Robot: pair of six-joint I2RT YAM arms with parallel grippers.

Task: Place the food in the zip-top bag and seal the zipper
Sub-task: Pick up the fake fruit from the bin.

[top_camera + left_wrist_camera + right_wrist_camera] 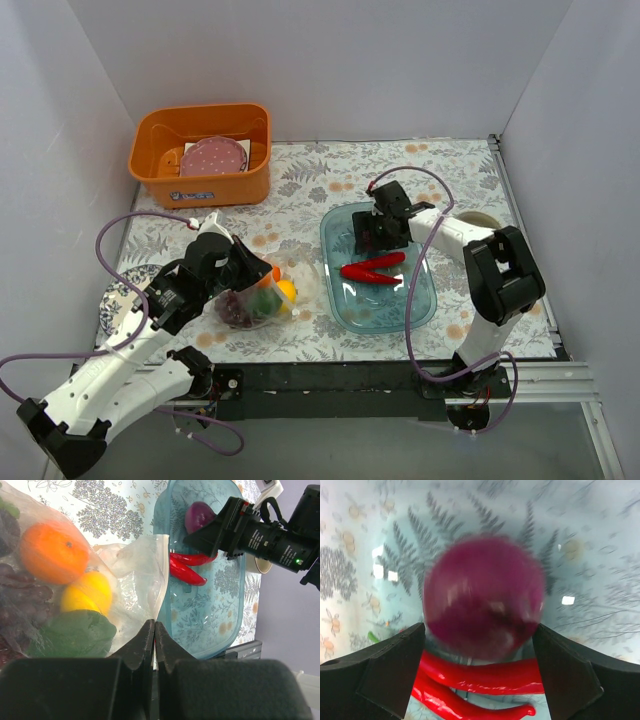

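The clear zip-top bag lies left of centre on the floral cloth. It holds an orange, a yellow lemon, a green fruit and dark red grapes. My left gripper is shut on the edge of the bag's mouth flap. Two long red chilies and a round purple piece lie in the translucent blue tray. My right gripper hangs low over the tray. Its jaws stand wide, one on each side of the blurred purple piece. The zipper strip cannot be made out.
An orange bin with a pink dotted plate stands at the back left. A patterned plate lies partly under my left arm. A pale ring sits right of the tray. White walls close in three sides.
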